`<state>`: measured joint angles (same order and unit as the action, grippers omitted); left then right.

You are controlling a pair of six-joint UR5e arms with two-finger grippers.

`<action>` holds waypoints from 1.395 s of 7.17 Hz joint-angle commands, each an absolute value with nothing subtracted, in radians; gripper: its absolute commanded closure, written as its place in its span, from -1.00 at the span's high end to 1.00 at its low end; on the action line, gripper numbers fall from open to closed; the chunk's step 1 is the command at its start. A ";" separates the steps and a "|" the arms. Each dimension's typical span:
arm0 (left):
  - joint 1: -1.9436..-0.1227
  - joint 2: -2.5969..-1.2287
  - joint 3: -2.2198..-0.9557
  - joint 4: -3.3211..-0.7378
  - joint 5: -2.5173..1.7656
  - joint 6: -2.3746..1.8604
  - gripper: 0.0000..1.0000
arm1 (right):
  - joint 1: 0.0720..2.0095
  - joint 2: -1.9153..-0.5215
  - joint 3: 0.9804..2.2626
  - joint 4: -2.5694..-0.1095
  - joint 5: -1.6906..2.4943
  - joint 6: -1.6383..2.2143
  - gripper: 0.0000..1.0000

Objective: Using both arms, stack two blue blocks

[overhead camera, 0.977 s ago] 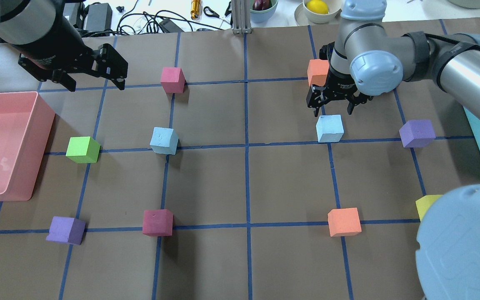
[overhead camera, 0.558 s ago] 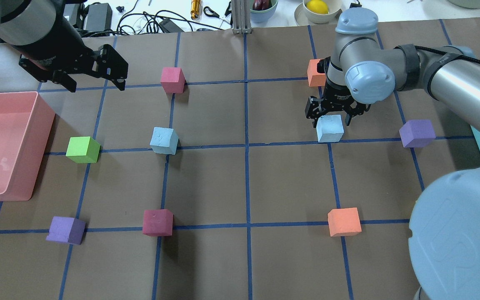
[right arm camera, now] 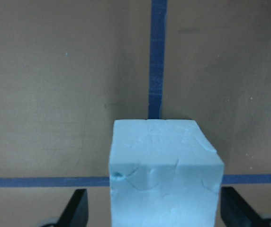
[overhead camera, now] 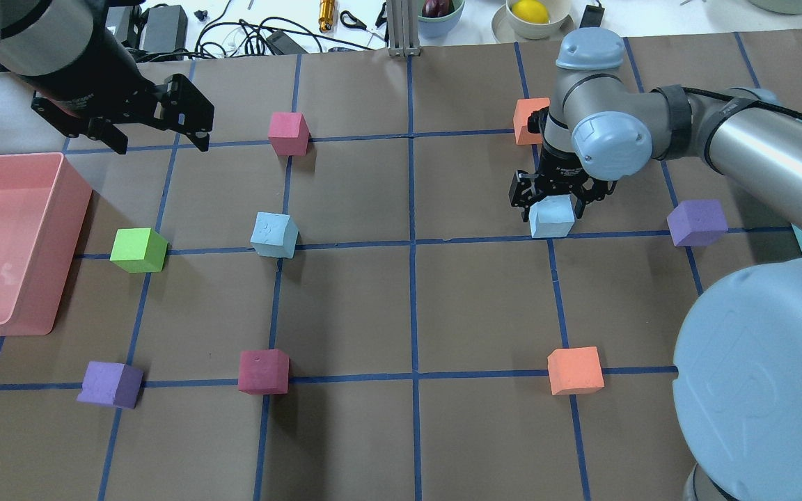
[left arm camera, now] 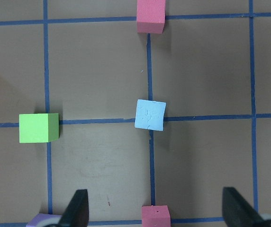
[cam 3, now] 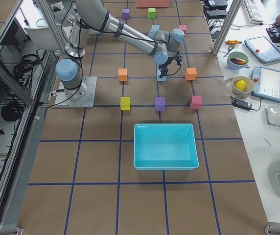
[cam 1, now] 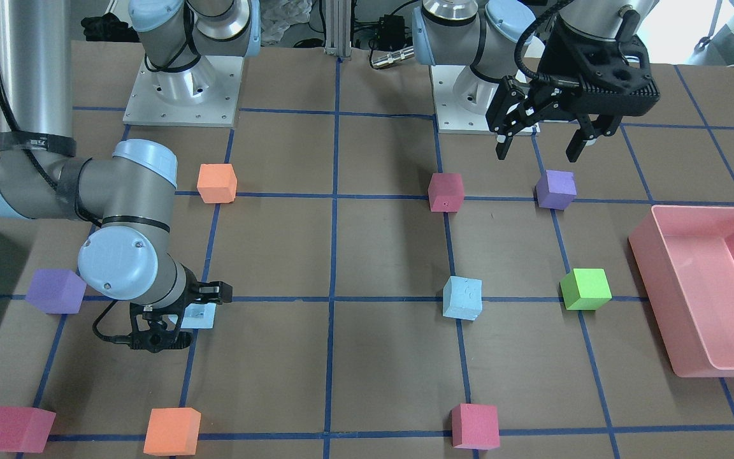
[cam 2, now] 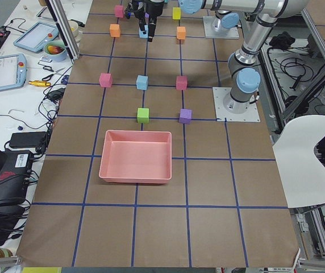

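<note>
One pale blue block (overhead camera: 552, 217) sits on a tape crossing at the right. My right gripper (overhead camera: 554, 203) is open and low over it, one finger on each side. In the right wrist view the block (right arm camera: 165, 172) stands between the fingertips (right arm camera: 77, 208) with a gap on both sides. It also shows in the front view (cam 1: 201, 315), partly hidden by the wrist. The other blue block (overhead camera: 274, 235) sits left of centre, also seen in the left wrist view (left arm camera: 149, 115). My left gripper (overhead camera: 161, 138) is open and empty, high at the far left.
A pink bin (overhead camera: 70, 209) stands at the left edge and a teal bin (cam 3: 165, 126) at the right end. Green (overhead camera: 138, 250), pink (overhead camera: 288, 133), orange (overhead camera: 528, 120), purple (overhead camera: 697, 223), maroon (overhead camera: 263, 371), orange (overhead camera: 575, 370) and purple (overhead camera: 110, 383) cubes sit on the grid.
My right gripper has come down and toward the block, from above and behind it to straddling it. The left arm and all the blocks have not moved.
</note>
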<state>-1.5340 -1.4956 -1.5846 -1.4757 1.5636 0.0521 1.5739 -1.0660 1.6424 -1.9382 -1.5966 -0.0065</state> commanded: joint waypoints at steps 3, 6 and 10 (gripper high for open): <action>-1.534 -1.494 -1.583 -1.476 1.563 0.052 1.00 | 1.574 -1.051 1.644 -1.983 -1.598 -0.011 -0.17; -1.532 -1.494 -1.583 -1.476 1.565 0.052 1.00 | 1.574 -1.069 1.619 -1.976 -1.588 0.004 -1.00; -1.526 -1.529 -1.601 -1.473 1.571 0.051 1.00 | 1.667 -1.030 1.424 -1.936 -1.555 0.153 -1.00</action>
<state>-1.5283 -1.5057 -1.5924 -1.4749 1.5682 0.0562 1.6260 -1.0586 1.4835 -1.9414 -1.5637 0.0923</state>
